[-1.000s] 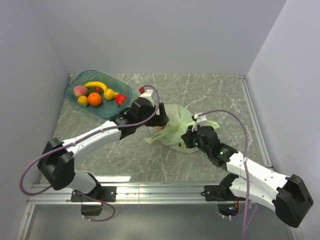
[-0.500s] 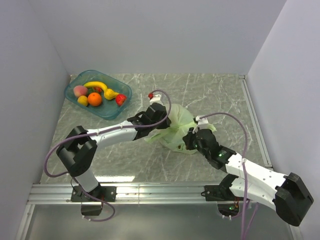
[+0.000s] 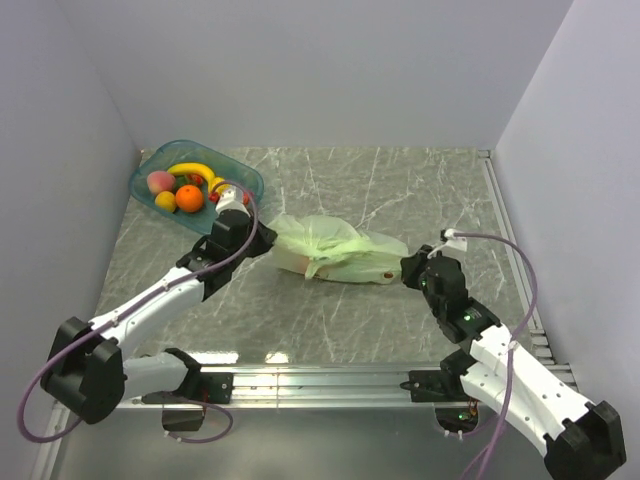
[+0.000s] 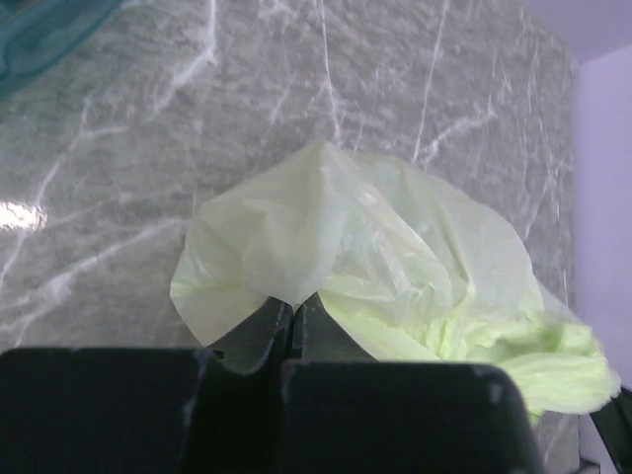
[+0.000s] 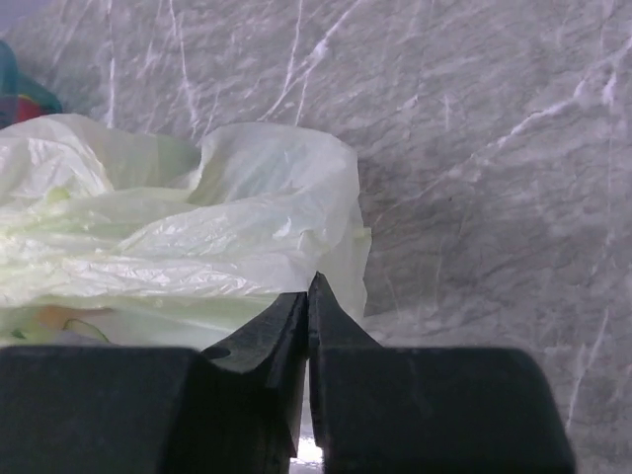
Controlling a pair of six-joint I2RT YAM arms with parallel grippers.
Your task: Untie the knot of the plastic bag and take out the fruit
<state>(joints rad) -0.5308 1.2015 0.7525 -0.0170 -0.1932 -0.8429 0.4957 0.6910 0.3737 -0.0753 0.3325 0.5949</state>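
Note:
The pale green plastic bag (image 3: 335, 250) lies stretched out low across the middle of the marble table (image 3: 420, 190). My left gripper (image 3: 262, 240) is shut on the bag's left end. In the left wrist view its jaws (image 4: 293, 302) pinch a pale fold of the bag (image 4: 326, 237). At the bag's right end my right gripper (image 3: 408, 268) has its jaws together on the film (image 5: 308, 288). A bunched, brighter green fold (image 3: 325, 262) runs along the bag's middle, and I cannot make out the knot in it. A faint orange shape (image 5: 44, 318) shows through the film.
A teal tray (image 3: 245, 180) stands at the back left, just behind my left wrist. It holds a banana (image 3: 190, 170), an orange (image 3: 189, 198), a peach (image 3: 160, 181) and other fruit. White walls close in the table on three sides.
The arms have pulled apart, left arm leftward and right arm rightward. The bag went from a rounded bundle to a long, flattened stretch. My left gripper shut on the bag.

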